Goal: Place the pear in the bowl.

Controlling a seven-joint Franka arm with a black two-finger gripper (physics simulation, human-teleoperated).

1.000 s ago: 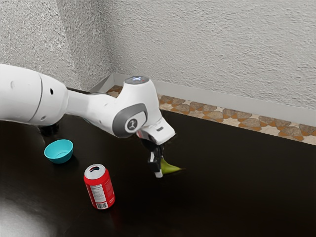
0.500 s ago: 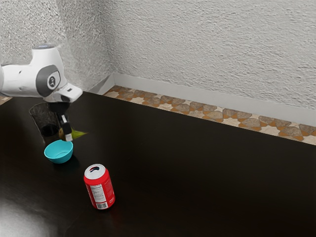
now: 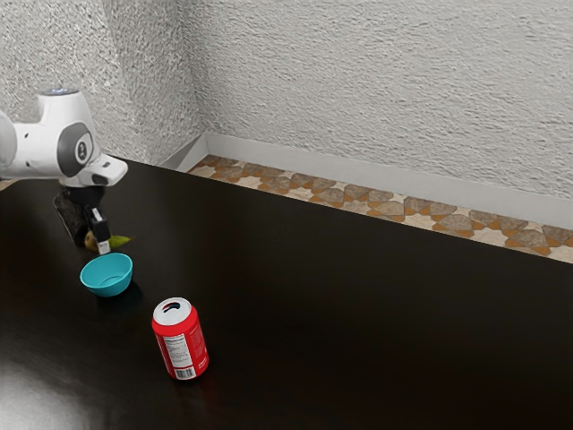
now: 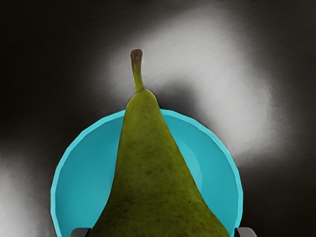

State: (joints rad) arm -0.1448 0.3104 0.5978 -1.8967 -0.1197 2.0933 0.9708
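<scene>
The gripper [image 3: 100, 245] is at the exterior view's left, shut on the green pear [image 3: 119, 240], whose narrow end points to the exterior view's right. Just below in that view is the turquoise bowl [image 3: 106, 275], standing on the table. From the wrist view, the pear [image 4: 150, 173] lies over the bowl [image 4: 84, 163], its stem reaching past the rim. Fingertips of the gripper [image 4: 162, 233] show on both sides of the pear's wide part.
A red soda can [image 3: 181, 340] stands upright on the dark table [image 3: 358, 322], a short way from the bowl. Beyond the table's far edge are a patterned floor [image 3: 358, 202] and a pale wall.
The arm has carried the pear from mid-table toward the exterior view's left, to the bowl. Over the last half second the hand moved slightly farther left. Bowl and can stayed put.
</scene>
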